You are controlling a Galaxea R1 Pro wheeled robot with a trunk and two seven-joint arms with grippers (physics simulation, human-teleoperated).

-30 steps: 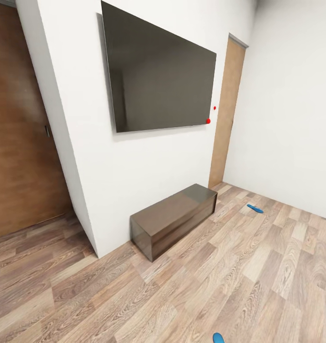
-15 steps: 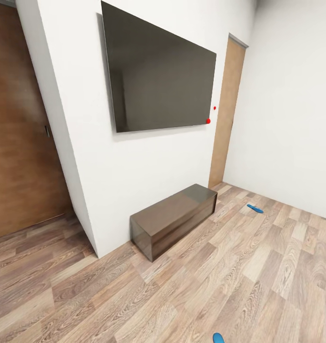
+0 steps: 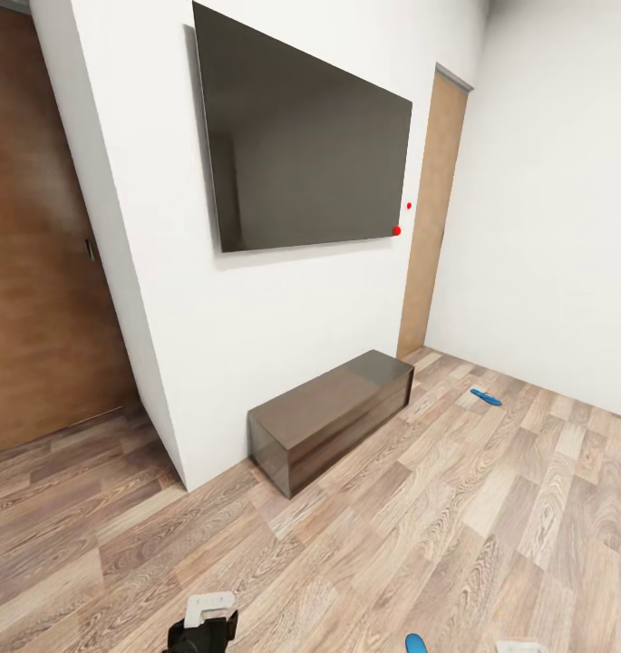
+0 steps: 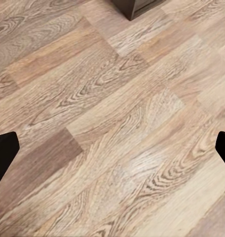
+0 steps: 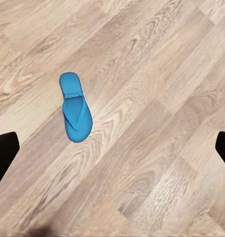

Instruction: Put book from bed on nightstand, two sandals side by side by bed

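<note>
Left gripper point(image 3: 206, 626) newly in view.

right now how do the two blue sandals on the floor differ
The far sandal lies whole on the planks near the door-side wall, past the low dark cabinet. The near sandal is cut off at the head view's bottom edge; the right wrist view shows it whole, strap up. Both are bright blue and flat on the floor.

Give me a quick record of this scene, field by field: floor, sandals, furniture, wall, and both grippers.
floor: wood planks
near sandal: blue, flat on the floor, tip at the head view's lower edge
far sandal: blue, on the floor near the light door
furniture: low dark cabinet against the wall
wall: large dark screen
left gripper: open over bare floor
right gripper: open above the near sandal
</note>
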